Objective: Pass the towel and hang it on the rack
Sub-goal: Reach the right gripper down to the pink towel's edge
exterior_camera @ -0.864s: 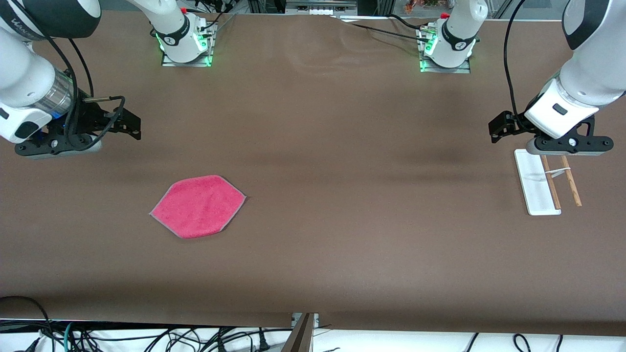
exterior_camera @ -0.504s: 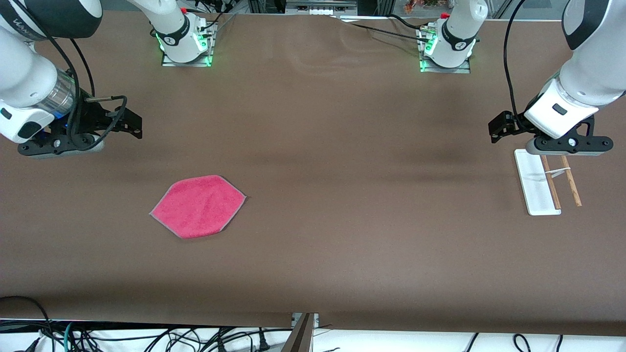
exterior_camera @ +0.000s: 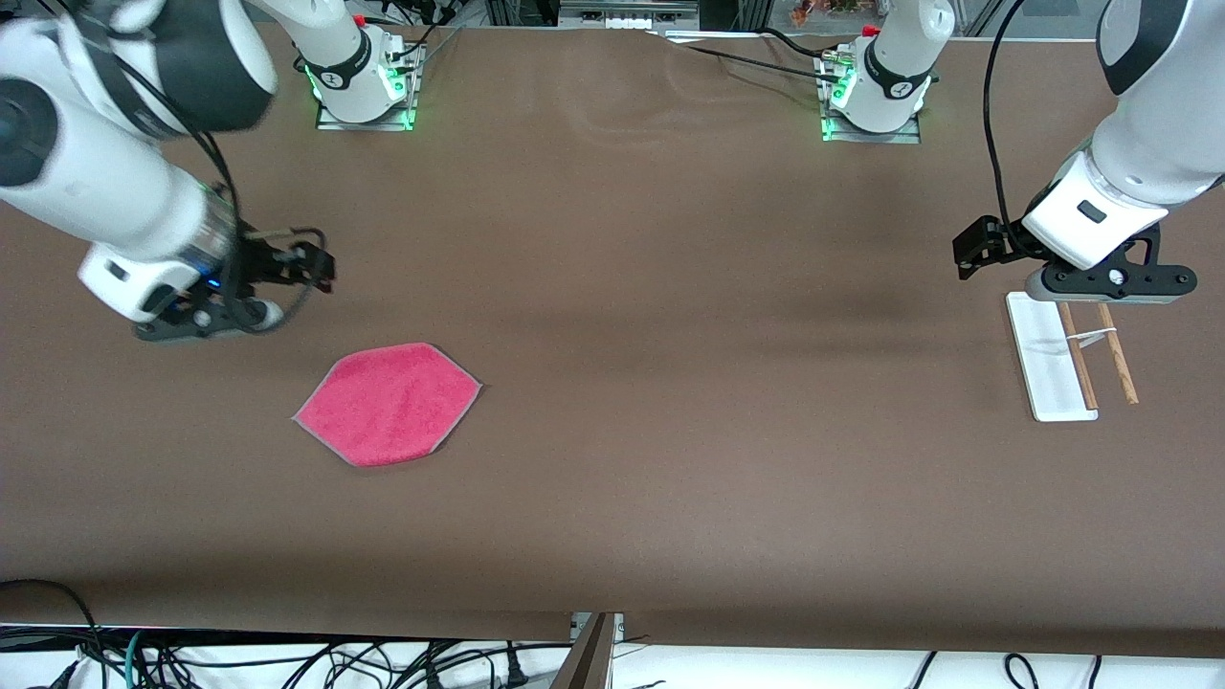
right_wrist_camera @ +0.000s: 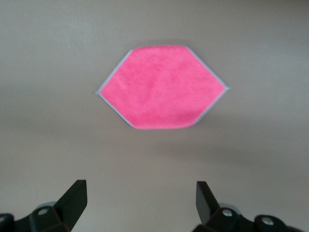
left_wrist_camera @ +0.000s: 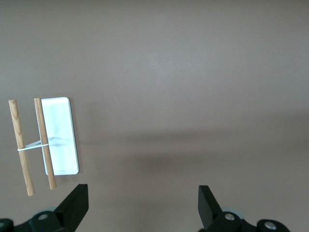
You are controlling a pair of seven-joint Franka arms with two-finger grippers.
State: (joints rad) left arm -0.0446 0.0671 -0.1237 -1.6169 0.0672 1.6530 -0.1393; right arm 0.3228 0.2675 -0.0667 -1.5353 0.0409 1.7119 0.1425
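Observation:
The towel (exterior_camera: 388, 404) lies flat on the table, pink-red side up with a thin grey edge, toward the right arm's end. It also shows in the right wrist view (right_wrist_camera: 161, 87). My right gripper (exterior_camera: 206, 321) hangs open and empty over bare table just beside the towel; its fingers (right_wrist_camera: 72, 198) are wide apart. The rack (exterior_camera: 1067, 356), a white base plate with two brown rods, stands at the left arm's end and shows in the left wrist view (left_wrist_camera: 59, 135). My left gripper (exterior_camera: 1110, 282) hangs open and empty over bare table beside the rack, toward the table's middle.
The table (exterior_camera: 670, 335) is covered in brown cloth. The two arm bases (exterior_camera: 362, 86) (exterior_camera: 873, 96) stand along its farthest edge with cables. More cables hang below the nearest edge (exterior_camera: 287, 660).
My right arm has swung in from the table's end toward the towel, and its gripper is now close beside it. The left arm has barely moved. The towel and rack have not moved.

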